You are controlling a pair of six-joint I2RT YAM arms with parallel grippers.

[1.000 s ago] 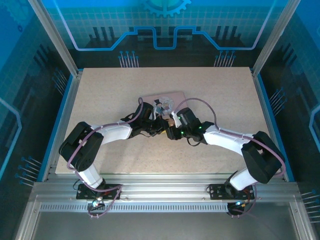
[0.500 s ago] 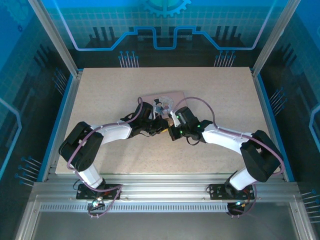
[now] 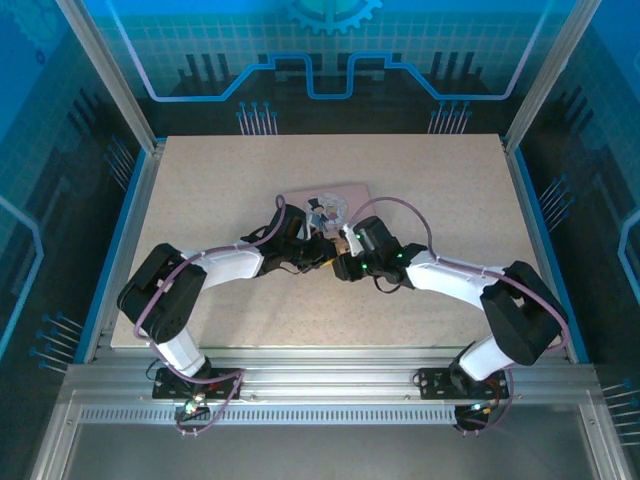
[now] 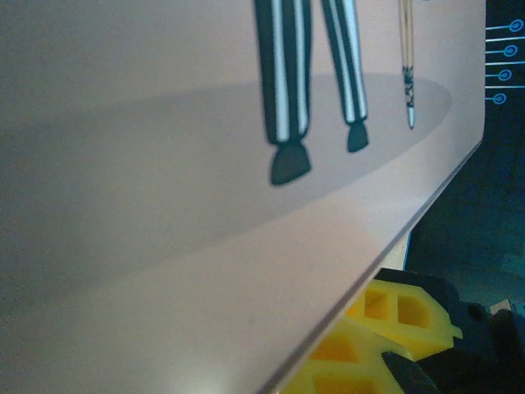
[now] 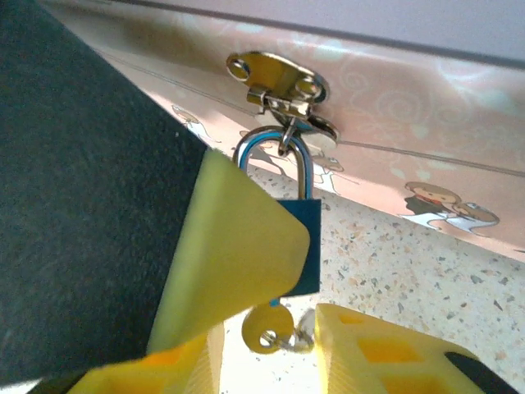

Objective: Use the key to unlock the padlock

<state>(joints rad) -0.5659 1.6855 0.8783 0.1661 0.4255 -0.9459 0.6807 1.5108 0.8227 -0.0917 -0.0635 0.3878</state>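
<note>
Over the surface [image 3: 200, 200], both arms are crowding the tin [image 3: 352, 190]'s near edge, the left tool [image 3: 314, 250] closed. The right tool [image 5: 299, 304] is reaching under the padlock [image 5: 310, 246], which is hanging on the tin's hasp [image 5: 279, 82], its jaws flanking the key [image 5: 262, 332]; whether it is gripping, I cannot tell. The key is seemingly sitting in the lock, needing a firm pinch and a turn. From above, all this is proving too small to tell.
</note>
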